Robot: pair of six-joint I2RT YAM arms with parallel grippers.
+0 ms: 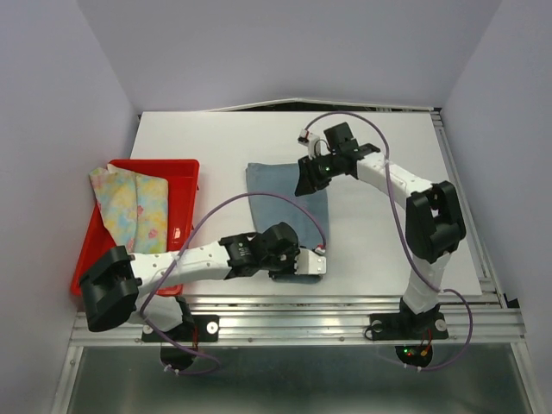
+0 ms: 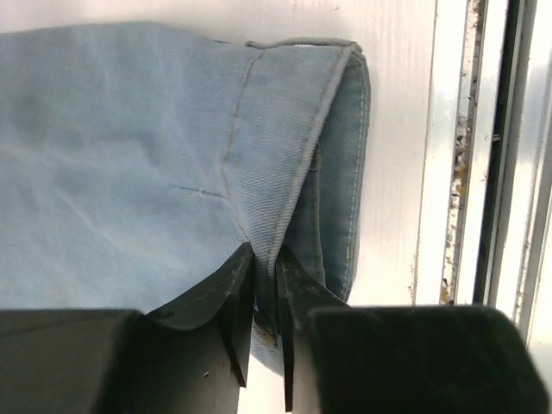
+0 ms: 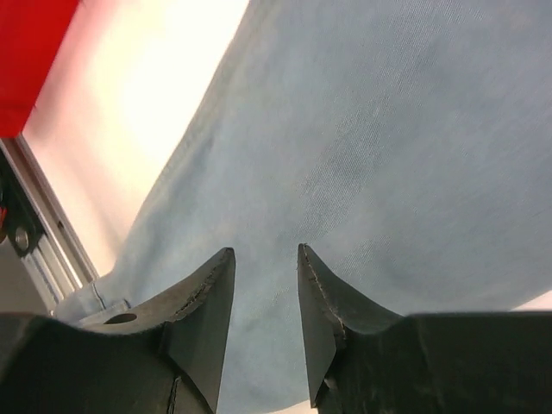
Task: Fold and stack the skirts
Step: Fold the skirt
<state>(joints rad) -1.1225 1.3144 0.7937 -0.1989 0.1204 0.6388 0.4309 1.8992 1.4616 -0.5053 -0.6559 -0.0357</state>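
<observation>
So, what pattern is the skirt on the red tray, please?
The skirt is pastel floral; top external view.

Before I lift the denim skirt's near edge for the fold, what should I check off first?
1. Grip of left tool on the denim skirt at its near edge: not ok yet, jaws slightly apart at the cloth.
2. Both cloth layers inside that grip: cannot tell.
3. Grip of right tool on the far edge: not ok; jaws apart over the cloth, nothing between them.
4. Path kept free by the floral skirt, lying in the red tray apart from the denim: ok.
</observation>
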